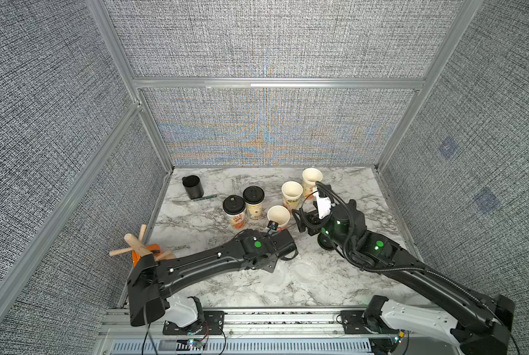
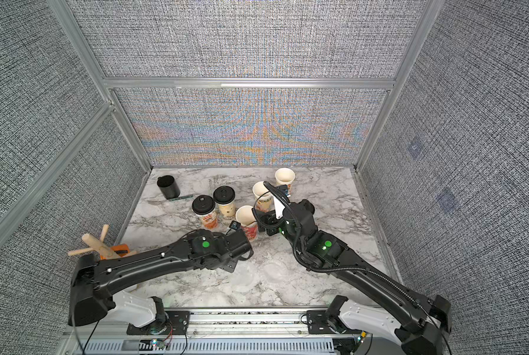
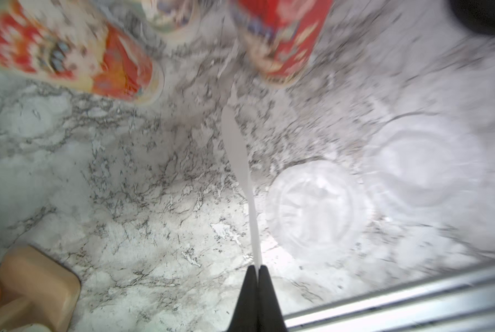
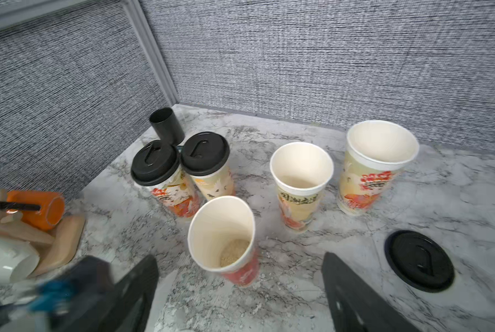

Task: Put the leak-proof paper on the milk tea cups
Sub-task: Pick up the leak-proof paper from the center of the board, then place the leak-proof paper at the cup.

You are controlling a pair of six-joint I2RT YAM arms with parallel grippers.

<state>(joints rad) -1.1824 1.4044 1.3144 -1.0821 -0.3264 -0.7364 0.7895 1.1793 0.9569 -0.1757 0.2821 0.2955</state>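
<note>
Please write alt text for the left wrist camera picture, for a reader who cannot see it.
The left gripper is shut on one thin whitish sheet of leak-proof paper, seen edge-on above a marble table. Two more round translucent sheets lie flat on the table, and blurred printed milk tea cups stand farther off.

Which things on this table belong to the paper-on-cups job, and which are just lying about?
Job: paper sheet in the left pincer; spare sheets; five printed cups.
Lying about: black cup, fork, loose black lid, wooden rack, orange mug.
</note>
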